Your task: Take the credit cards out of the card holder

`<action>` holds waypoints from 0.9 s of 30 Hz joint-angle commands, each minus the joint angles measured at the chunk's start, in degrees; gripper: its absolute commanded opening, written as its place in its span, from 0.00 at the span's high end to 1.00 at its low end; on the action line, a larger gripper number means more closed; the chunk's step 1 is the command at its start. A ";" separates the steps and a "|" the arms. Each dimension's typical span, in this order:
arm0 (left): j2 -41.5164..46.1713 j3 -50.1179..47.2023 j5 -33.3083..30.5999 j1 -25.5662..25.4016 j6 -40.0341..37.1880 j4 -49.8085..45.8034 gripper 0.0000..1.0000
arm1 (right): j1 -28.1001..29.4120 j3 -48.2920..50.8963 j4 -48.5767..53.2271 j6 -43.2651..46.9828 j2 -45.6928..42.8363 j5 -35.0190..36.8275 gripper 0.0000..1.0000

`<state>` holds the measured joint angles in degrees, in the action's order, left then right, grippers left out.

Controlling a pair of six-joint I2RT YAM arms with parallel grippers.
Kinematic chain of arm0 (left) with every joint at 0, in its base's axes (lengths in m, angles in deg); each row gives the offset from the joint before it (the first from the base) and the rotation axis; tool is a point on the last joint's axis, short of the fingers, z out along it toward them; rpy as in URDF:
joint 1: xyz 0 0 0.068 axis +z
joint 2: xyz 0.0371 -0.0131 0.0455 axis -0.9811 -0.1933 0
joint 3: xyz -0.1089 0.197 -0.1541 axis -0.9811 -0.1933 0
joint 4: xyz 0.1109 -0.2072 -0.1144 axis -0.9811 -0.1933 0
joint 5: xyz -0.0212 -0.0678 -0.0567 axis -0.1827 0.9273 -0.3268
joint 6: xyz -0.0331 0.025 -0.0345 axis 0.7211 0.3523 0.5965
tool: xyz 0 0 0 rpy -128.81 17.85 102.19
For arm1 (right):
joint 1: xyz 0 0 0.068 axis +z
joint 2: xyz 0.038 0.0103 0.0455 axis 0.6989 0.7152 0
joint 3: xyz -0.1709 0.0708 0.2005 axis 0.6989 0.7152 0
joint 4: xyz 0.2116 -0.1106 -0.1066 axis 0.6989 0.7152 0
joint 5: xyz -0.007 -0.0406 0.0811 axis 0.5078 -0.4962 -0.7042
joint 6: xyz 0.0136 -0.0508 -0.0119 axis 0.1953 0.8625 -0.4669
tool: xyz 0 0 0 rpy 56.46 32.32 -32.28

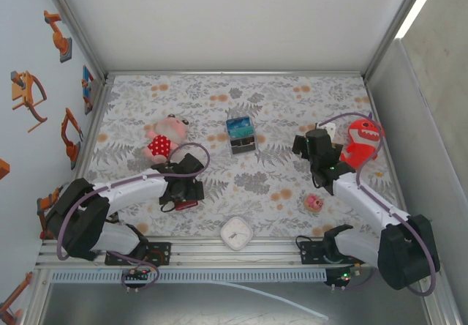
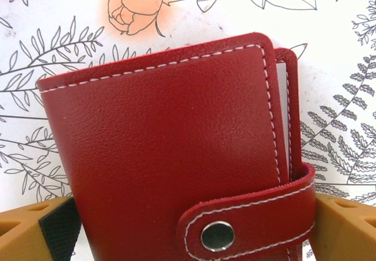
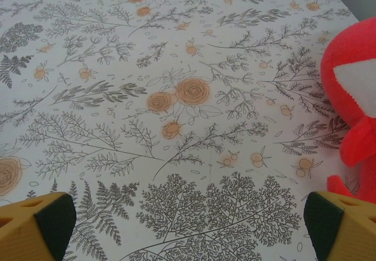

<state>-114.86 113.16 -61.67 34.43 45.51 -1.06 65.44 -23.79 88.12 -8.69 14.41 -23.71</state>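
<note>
The card holder [image 2: 170, 149] is a dark-red folded wallet with white stitching, lying shut on the flowered cloth with its snap tab [image 2: 247, 226] fastened. From above, the card holder [image 1: 186, 205] peeks out just under my left gripper [image 1: 183, 189]. The left gripper [image 2: 197, 237] is open and straddles it, one orange finger [image 2: 35, 231] on each side. The credit cards are hidden inside the shut holder. My right gripper [image 1: 319, 149] hangs at the right side of the table, and the right gripper [image 3: 191, 231] is open over bare cloth with nothing between its fingers.
A clear box with blue contents [image 1: 240, 135] stands mid-table. A pink plush [image 1: 164, 138] lies behind the left arm. A red plush [image 1: 362, 142] [image 3: 355, 102] sits just right of the right gripper. A small pink toy [image 1: 315, 203] and a white clock [image 1: 238, 233] lie near the front edge.
</note>
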 commanded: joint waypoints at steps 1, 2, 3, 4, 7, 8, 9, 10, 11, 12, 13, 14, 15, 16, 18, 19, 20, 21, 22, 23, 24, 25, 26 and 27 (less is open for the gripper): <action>-0.59 -0.67 2.31 0.04 -0.96 2.06 0.02 | 0.48 0.93 0.75 -1.32 -1.68 1.29 0.01; -0.39 -0.78 2.16 -0.02 -1.04 2.13 0.06 | 0.50 0.90 0.85 -1.43 -1.88 1.49 0.01; -0.03 -0.82 1.92 -0.06 -1.17 2.24 0.10 | 0.50 1.05 0.92 -1.46 -2.01 1.59 0.01; 0.22 -0.77 1.61 -0.18 -1.34 2.32 0.14 | 0.47 1.06 0.98 -1.57 -2.20 1.64 0.01; 0.96 -0.68 1.06 -0.28 -1.59 2.81 0.18 | 0.47 1.16 0.69 -2.37 -2.39 1.59 0.01; 1.22 -0.68 1.05 -0.29 -1.66 3.06 0.18 | 0.48 1.16 0.63 -2.68 -2.50 1.43 0.01; 1.57 -0.66 1.17 -0.22 -1.70 3.41 0.19 | 0.43 1.03 0.50 -3.06 -2.49 1.23 0.01; 1.98 -0.65 1.28 -0.24 -1.82 3.94 0.20 | 0.43 0.93 0.44 -3.42 -2.48 0.92 0.01; 2.33 -0.59 1.23 -0.31 -1.99 4.27 0.21 | 0.50 0.70 0.45 -3.69 -2.49 0.63 0.01; 2.81 -0.63 1.23 -0.31 -2.21 4.76 0.22 | 0.45 0.51 0.53 -4.01 -2.55 0.42 0.01; 3.36 -0.72 1.21 -0.31 -2.54 5.25 0.23 | 0.43 0.20 0.87 -4.46 -2.57 0.17 0.01; 3.87 -0.81 1.16 -0.44 -2.85 5.76 0.24 | 0.45 -0.09 1.13 -4.87 -2.66 0.02 0.01; 4.36 -0.94 1.21 -0.42 -3.40 6.57 0.25 | 0.48 -0.37 1.43 -5.23 -2.74 -0.31 0.01; 5.09 -1.28 1.14 -0.41 -3.96 7.40 0.26 | 0.44 -0.57 1.63 -5.66 -2.91 -0.83 0.01; 6.38 -1.95 1.62 -0.47 -5.28 9.56 0.27 | 0.46 -0.76 2.05 -6.87 -3.18 -2.73 0.01; 7.14 -2.37 2.08 -0.43 -6.01 10.87 0.27 | 0.47 -0.79 2.38 -7.78 -3.19 -4.12 0.01; 7.73 -2.73 2.47 -0.46 -6.59 12.25 0.28 | 0.44 -0.86 2.70 -8.60 -3.12 -5.76 0.01; 8.24 -3.21 2.93 -0.44 -7.26 13.58 0.28 | 0.49 -0.96 2.96 -9.35 -2.97 -8.03 0.00; 8.80 -3.69 3.45 -0.40 -7.74 14.98 0.28 | 0.52 -1.13 3.21 -10.17 -2.72 -10.42 0.01; 9.30 -4.03 3.88 -0.40 -8.26 16.18 0.29 | 0.43 -1.21 3.32 -10.81 -2.47 -12.51 0.01; 9.78 -4.46 4.36 -0.45 -8.76 17.50 0.29 | 0.43 -1.38 3.56 -11.59 -2.20 -14.76 0.01; 10.28 -4.87 4.93 -0.40 -9.36 18.84 0.29 | 0.43 -1.51 3.67 -12.27 -1.95 -17.02 0.01; 10.72 -5.14 5.41 -0.40 -9.85 19.81 0.29 | 0.44 -1.50 3.70 -12.81 -1.84 -18.79 0.00; 11.30 -5.37 5.99 -0.50 -10.60 20.83 0.29 | 0.44 -1.42 3.58 -13.39 -1.78 -20.83 0.00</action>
<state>-105.44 108.63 -57.91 34.26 38.23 14.33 65.44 -23.58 90.85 -18.46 12.31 -36.76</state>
